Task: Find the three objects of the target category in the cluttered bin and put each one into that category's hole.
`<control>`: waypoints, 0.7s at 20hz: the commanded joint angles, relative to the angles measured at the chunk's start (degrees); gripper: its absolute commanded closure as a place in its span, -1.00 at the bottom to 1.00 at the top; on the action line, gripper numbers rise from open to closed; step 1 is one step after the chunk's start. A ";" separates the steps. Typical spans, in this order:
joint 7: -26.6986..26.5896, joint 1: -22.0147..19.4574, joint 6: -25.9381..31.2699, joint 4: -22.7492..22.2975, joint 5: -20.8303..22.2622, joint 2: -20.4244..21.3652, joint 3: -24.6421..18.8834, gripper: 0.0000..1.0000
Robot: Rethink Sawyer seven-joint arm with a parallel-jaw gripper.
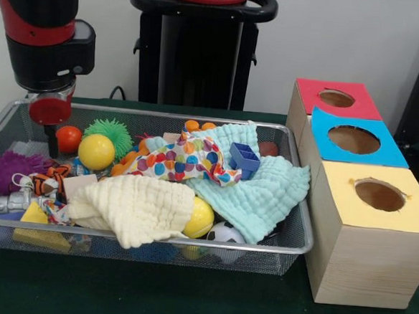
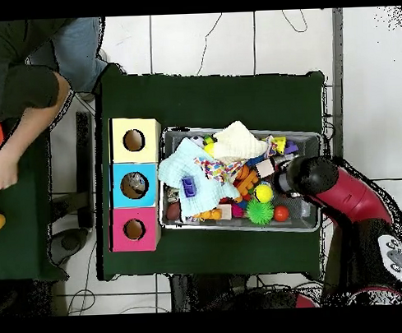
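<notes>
My gripper (image 1: pixel 51 144) hangs from the red and black arm (image 2: pixel 313 176) inside the left end of the wire bin (image 1: pixel 289 245), just in front of an orange ball (image 1: pixel 68 138) and left of a yellow ball (image 1: pixel 96 151). It is open and holds nothing. A green spiky ball (image 1: pixel 108 130) lies behind the yellow ball. Another yellow ball (image 1: pixel 199 217) peeks from under a cream cloth (image 1: pixel 138 206), with a small soccer ball (image 1: pixel 224 233) beside it. Three wooden boxes stand right of the bin, each with a hole: red top (image 1: pixel 336 98), blue top (image 1: pixel 354 140), yellow top (image 1: pixel 379 195).
A mint cloth (image 1: pixel 257 189), a polka-dot cloth (image 1: pixel 184 159) and a blue square frame (image 1: pixel 244 158) cover the bin's middle. A purple spiky toy (image 1: pixel 3 171), a silver toy figure (image 1: pixel 12 201) and a yellow block (image 1: pixel 42 231) fill the left corner. A person (image 2: pixel 29 88) sits at the boxes' side of the table.
</notes>
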State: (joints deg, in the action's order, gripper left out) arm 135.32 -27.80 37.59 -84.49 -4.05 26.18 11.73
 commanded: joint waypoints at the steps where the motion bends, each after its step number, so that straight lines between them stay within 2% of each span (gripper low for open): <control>1: 1.50 -0.86 0.95 -3.21 0.45 -2.51 -4.59 -1.00; 14: 3.16 -0.67 -2.37 -4.03 -0.68 -4.61 -5.84 -1.00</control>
State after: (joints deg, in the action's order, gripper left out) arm 135.32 -27.80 37.58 -84.91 -4.06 25.06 11.69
